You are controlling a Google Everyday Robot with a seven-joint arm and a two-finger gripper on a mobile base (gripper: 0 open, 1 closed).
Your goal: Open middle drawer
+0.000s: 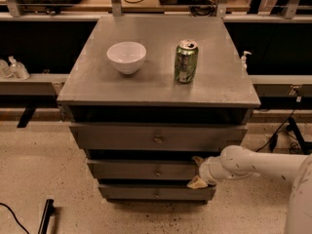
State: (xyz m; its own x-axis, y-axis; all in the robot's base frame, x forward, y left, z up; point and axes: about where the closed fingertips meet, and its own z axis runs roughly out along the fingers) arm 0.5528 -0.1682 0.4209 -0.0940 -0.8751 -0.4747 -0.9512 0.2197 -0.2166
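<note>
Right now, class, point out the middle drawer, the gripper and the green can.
middle drawer (136,170): camera view, bare front left of its knob.
gripper (197,171): camera view, its tip at that drawer's right end.
green can (185,62): camera view, its side.

The gripper (197,171) sits low in the view, right of centre, at the end of the white arm (265,164), and points left. The arm comes in from the right edge and lies close to level, dropping slightly toward the wrist (218,169). A rounded white joint housing swells just behind the wrist, thicker than the forearm beyond it. At the far right a broader white segment (300,199) runs down and out of the lower corner. It looks like the upper arm or shoulder, though too little of it shows to be sure.
</note>
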